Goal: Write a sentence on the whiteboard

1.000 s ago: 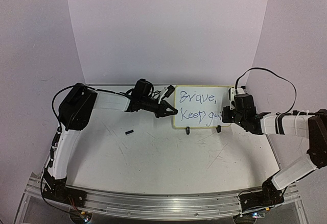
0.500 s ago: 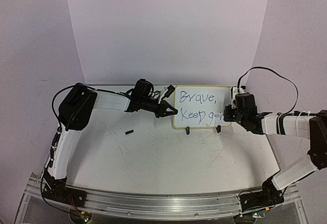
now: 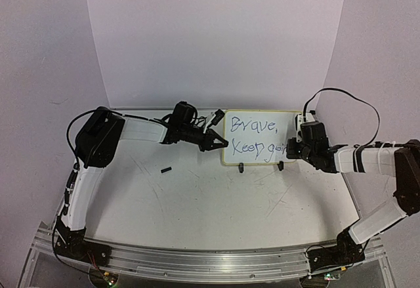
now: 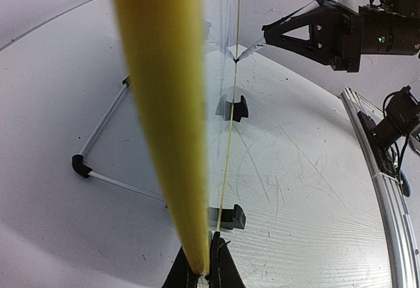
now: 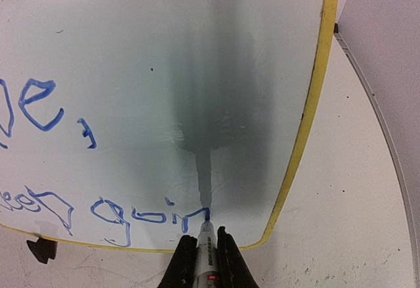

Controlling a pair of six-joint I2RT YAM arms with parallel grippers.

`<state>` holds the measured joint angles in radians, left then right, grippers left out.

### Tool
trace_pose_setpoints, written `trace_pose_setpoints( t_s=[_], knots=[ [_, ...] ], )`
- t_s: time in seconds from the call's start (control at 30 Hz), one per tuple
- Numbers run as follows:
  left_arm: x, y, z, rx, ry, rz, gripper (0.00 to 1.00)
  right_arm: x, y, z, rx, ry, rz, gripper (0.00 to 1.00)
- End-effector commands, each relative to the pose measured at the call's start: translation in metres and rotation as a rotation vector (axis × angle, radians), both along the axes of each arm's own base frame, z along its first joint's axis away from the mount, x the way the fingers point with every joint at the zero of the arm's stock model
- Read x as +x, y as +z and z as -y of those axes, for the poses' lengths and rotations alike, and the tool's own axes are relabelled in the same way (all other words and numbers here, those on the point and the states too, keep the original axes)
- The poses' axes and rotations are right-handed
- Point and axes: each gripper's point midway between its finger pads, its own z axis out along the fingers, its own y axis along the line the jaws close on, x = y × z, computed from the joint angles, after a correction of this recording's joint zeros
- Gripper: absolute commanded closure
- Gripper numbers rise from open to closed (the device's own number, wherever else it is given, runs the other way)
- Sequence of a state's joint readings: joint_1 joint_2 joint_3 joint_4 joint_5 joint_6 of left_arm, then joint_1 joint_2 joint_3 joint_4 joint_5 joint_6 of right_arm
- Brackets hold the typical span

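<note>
Whiteboard place: the whiteboard stands upright on two black clip feet at the far middle of the tabletop, between the two arms.
Long axis: it runs left to right, with the written face toward the arm bases and the clip-foot edge down.
Left fingers: the left fingers pinch the board's yellow left rim.
Right fingers: the right fingers are clamped on a marker, whose blue tip touches the board near its lower right corner.
Change: the board and left arm sit as they did a second ago. The right wrist has shifted slightly leftward since half a second ago.
Writing: blue ink reads "Brave," above "Keep goin". The marker's own label is unreadable.
</note>
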<state>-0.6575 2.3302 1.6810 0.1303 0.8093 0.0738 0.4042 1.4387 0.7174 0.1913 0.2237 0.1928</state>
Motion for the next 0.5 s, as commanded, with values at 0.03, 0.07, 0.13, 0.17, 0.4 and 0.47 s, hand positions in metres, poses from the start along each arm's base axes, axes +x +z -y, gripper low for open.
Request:
trace_pose_setpoints(
  t_s=[0.03, 0.07, 0.13, 0.17, 0.4, 0.47],
  knots=[
    [0.015, -0.065, -0.026, 0.203, 0.121, -0.046, 1.0, 0.007, 0.005, -0.001, 0.016, -0.009, 0.015, 1.0],
    [0.015, -0.065, -0.026, 0.204, 0.121, -0.044, 1.0, 0.007, 0.003, -0.001, 0.013, -0.011, 0.011, 1.0],
    [0.015, -0.066, -0.026, 0.205, 0.122, -0.044, 1.0, 0.007, -0.004, -0.001, 0.015, -0.013, -0.006, 1.0],
    [0.015, -0.065, -0.026, 0.204, 0.121, -0.045, 1.0, 0.007, -0.008, -0.001, 0.013, -0.017, -0.016, 1.0],
    [0.015, -0.065, -0.026, 0.204, 0.122, -0.044, 1.0, 0.008, 0.021, -0.007, 0.046, 0.017, 0.051, 1.0],
    [0.015, -0.067, -0.026, 0.207, 0.121, -0.046, 1.0, 0.007, 0.042, -0.007, 0.062, 0.023, 0.096, 1.0]
  ],
)
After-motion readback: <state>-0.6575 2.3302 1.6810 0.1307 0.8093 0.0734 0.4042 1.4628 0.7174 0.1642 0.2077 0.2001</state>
